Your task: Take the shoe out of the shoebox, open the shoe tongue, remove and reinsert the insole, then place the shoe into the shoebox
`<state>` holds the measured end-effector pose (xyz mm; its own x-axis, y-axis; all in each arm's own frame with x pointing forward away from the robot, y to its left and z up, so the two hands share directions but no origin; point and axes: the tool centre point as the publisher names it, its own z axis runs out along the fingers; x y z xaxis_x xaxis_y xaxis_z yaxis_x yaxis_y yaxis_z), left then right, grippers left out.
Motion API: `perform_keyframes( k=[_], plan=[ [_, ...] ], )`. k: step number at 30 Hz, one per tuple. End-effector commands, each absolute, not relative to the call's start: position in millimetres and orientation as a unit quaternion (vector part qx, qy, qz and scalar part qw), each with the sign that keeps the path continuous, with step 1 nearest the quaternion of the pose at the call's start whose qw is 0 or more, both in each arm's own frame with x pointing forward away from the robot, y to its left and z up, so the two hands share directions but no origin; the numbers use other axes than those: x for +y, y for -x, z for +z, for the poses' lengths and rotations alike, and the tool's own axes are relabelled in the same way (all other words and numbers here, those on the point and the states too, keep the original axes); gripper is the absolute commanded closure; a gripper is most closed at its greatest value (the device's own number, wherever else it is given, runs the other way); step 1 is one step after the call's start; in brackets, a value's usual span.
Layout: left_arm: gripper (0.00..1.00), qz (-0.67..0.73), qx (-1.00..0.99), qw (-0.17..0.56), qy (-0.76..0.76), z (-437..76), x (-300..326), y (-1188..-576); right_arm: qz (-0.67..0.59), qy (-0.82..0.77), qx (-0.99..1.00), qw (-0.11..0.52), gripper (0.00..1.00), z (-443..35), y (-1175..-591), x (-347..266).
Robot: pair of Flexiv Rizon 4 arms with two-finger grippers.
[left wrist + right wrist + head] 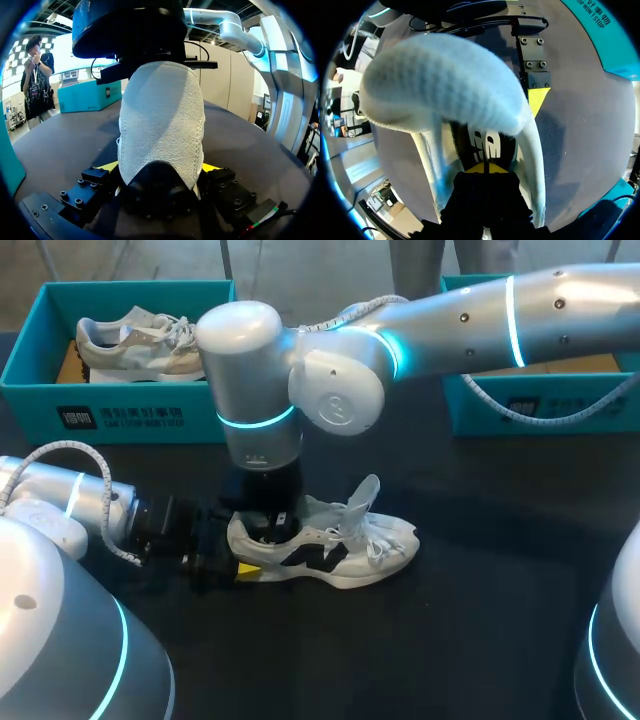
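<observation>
At the middle of the desk (480,640), short of the teal shoebox (120,415) at its far-left corner, we note the white sneaker (345,550) upright, heel clamped by our left gripper (159,167), our right gripper (485,168), tips pressed together, inside on the insole (482,145).

This looks like a robotics lab. A silver left arm (70,502) and right arm (480,325) with glowing blue rings meet over a dark table (480,630), where a shoe (345,545) lies before a teal shoebox (120,412) and a second box (540,408).
</observation>
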<state>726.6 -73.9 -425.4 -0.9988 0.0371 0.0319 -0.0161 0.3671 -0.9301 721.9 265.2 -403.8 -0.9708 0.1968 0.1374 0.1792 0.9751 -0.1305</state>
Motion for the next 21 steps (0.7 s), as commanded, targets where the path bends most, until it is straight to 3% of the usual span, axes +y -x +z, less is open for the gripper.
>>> perform_keyframes(
  k=[1, 21],
  plan=[
    [1.0, 0.563, -0.826, 0.023, 0.005, -426, -73, -728, 0.062, 0.101, -0.99, 0.073, 1.0, -449, -703, 261],
    [1.0, 0.563, -0.826, 0.023, 0.005, -426, -73, -728, 0.062, 0.104, -0.992, 0.021, 1.0, -377, -707, 247]
  ],
)
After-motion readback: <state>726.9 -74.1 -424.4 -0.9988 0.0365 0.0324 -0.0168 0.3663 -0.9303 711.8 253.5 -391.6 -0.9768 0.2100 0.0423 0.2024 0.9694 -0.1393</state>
